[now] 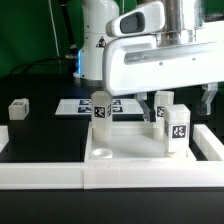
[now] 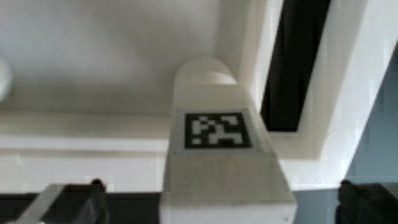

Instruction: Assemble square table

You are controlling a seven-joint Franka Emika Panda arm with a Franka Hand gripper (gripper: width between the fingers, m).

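The white square slab [image 1: 130, 150] lies at the front against the rail. One tagged leg [image 1: 100, 110] stands at its far corner on the exterior view's left. Two more legs stand at the right side, one behind [image 1: 162, 108] and one in front [image 1: 178, 128]. My gripper [image 1: 178, 100] hangs over the front right leg. In the wrist view this leg [image 2: 217, 130] sits between my fingers [image 2: 63, 205], with a gap on each side. My gripper [image 2: 217, 208] is open. A fourth leg [image 1: 18, 108] lies loose far left.
The low white border rail [image 1: 40, 175] runs along the front and up the right side [image 1: 210, 140]. The marker board [image 1: 80, 105] lies flat behind the slab. The arm's white body [image 1: 150, 50] fills the upper right.
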